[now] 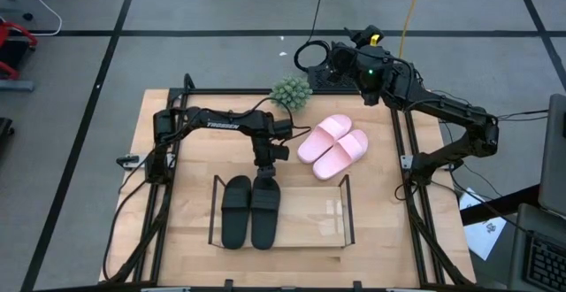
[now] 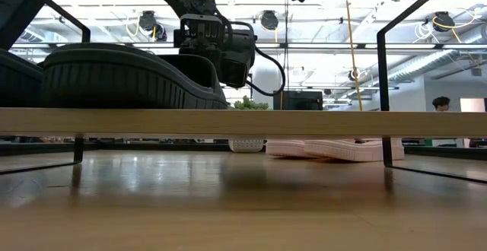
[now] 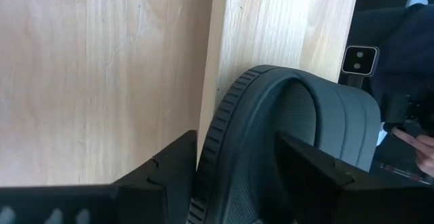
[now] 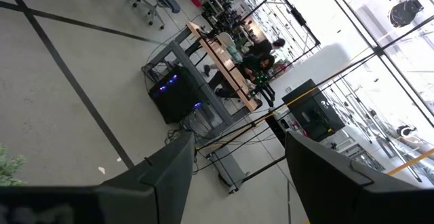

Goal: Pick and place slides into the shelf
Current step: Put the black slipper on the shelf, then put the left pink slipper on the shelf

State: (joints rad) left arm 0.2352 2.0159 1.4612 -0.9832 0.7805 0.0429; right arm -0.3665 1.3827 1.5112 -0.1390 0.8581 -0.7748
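Risk sits mostly with the left gripper [image 1: 267, 182], which hangs over the far end of the shelf [image 1: 346, 211] with its fingers spread to either side of a black slide [image 3: 285, 129], one inside the strap, one outside its edge. Both black slides [image 1: 250, 211] lie side by side at the shelf's left end. If the arm lifts off at a slant, a finger could catch the strap and drag that slide back off the shelf or against its neighbour. Pink slides [image 1: 332, 146] wait on the table beyond the shelf's far right corner; the right gripper [image 1: 342, 40], jaws wide and empty, rests farther beyond.
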